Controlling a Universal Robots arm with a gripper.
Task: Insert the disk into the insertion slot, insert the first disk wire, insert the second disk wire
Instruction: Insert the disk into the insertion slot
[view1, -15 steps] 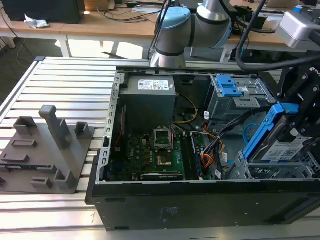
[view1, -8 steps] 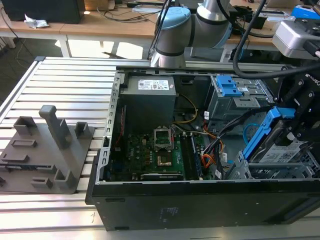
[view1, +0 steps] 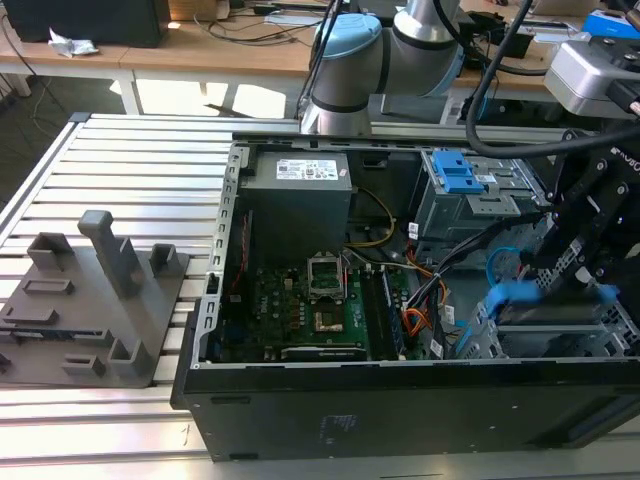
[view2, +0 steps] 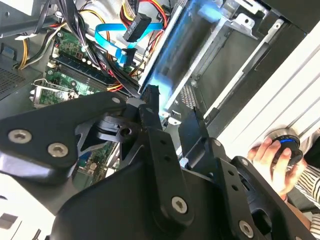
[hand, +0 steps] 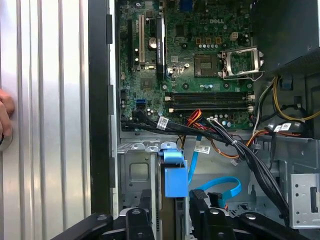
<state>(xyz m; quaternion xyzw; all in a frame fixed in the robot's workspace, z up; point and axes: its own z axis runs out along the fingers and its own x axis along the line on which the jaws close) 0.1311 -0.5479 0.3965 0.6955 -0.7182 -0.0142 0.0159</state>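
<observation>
The disk (view1: 520, 296), edged by its bright blue carrier (hand: 175, 172), hangs at the mouth of the insertion slot (view1: 497, 338), the light grey perforated cage (hand: 132, 170) in the case's corner. In both wrist views my gripper (hand: 172, 196) has a black finger on each side of the disk's near end (view2: 167, 80), not shut on it. The second disk wire (hand: 222, 182), a flat blue cable (view2: 107, 35) with a dark plug, lies loose in a loop beside the cage. I cannot tell which loose cable is the first disk wire.
An orange-yellow-black wire bundle (hand: 220, 145) crosses between the motherboard (view1: 300, 300) and the cage. A darker cage with blue latches (view1: 455, 175) stands behind. A hand (view2: 272, 155) rests on a knob outside the case. A grey fixture (view1: 90, 300) sits on the slatted table.
</observation>
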